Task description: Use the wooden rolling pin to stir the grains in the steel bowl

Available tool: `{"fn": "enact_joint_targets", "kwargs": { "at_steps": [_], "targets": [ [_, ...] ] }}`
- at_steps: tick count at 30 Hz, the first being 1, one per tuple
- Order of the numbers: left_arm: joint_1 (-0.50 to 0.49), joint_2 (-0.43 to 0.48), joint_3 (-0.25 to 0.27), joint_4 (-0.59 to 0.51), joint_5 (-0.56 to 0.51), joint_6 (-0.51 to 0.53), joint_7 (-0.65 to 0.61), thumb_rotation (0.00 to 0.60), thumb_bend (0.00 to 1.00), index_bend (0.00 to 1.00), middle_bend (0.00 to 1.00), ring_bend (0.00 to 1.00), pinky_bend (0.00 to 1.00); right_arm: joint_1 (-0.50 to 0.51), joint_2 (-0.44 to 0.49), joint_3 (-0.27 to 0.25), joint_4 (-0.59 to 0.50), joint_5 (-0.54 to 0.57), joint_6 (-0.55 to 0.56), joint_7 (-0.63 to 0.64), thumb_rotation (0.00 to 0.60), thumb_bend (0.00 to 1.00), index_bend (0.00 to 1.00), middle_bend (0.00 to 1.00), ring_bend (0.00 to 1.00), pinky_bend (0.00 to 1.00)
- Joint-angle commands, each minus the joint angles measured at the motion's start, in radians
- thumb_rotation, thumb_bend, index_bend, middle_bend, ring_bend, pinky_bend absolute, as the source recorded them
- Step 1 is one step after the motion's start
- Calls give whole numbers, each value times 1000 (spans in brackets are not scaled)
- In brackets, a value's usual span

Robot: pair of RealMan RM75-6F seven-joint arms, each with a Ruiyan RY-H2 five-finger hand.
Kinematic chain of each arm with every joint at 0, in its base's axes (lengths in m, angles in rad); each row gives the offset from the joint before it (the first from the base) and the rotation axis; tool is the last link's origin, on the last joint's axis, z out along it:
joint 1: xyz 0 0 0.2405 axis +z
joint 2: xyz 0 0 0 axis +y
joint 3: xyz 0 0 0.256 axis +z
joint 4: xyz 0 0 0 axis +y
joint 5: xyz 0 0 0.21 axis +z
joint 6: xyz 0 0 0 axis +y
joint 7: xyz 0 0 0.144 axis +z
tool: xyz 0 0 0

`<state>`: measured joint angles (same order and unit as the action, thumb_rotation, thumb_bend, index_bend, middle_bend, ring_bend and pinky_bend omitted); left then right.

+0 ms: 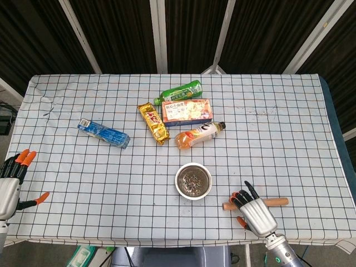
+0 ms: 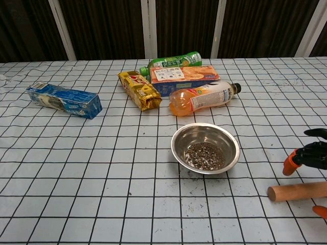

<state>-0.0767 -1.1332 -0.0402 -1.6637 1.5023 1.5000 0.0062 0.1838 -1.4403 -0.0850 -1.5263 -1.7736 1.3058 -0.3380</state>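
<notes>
right hand (image 1: 257, 214) of mine sits above the wooden rolling pin (image 1: 278, 201), fingers spread apart and holding nothing; in the chest view its dark fingers with orange tips (image 2: 290, 164) float over the pin's near end (image 2: 296, 191), and i can't tell whether any of them touch the wood. left hand (image 1: 10, 186) hangs off the worktop's left edge, fingers apart, nothing in it.

the pin lies flat on the checked cloth of the worktop (image 1: 83, 178), running left to right near the front edge, to the right of the steel bowl (image 1: 193, 181) and apart from it. the bowl stands upright with a small heap of dark and pale grains (image 2: 203, 155) in its bottom; a few specks lie scattered on the cloth just in front of it.

behind the bowl i see an orange drink bottle (image 1: 199, 135) on its side, then a flat orange-printed box (image 1: 187, 110), with a green bottle (image 1: 181, 92) lying behind that. a yellow snack packet (image 1: 153, 123) lies just left of the box, and a blue packet (image 1: 103, 133) lies well off to the left.
</notes>
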Motion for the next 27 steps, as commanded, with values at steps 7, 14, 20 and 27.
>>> {"fn": "enact_joint_targets", "kwargs": {
  "at_steps": [7,14,20,27],
  "targets": [
    [-1,2,0,0,1,-1,-5,600,94,0,0,0,0,14,-44,25,18,46,-27,-26,600,331,395,344,265,60],
    [-1,1,0,-1,-1,-2,-2,600,94,0,0,0,0,22,-63,29,41,71,-44,-30,600,332,418,362,272,61],
    [-1,2,0,-1,-2,-3,-2,600,94,0,0,0,0,27,-77,31,48,87,-52,-32,600,329,421,365,273,61],
    [-2,3,0,-2,-4,-5,-2,600,94,0,0,0,0,37,-93,33,40,99,-61,-38,600,369,434,374,272,61]
  ]
}}
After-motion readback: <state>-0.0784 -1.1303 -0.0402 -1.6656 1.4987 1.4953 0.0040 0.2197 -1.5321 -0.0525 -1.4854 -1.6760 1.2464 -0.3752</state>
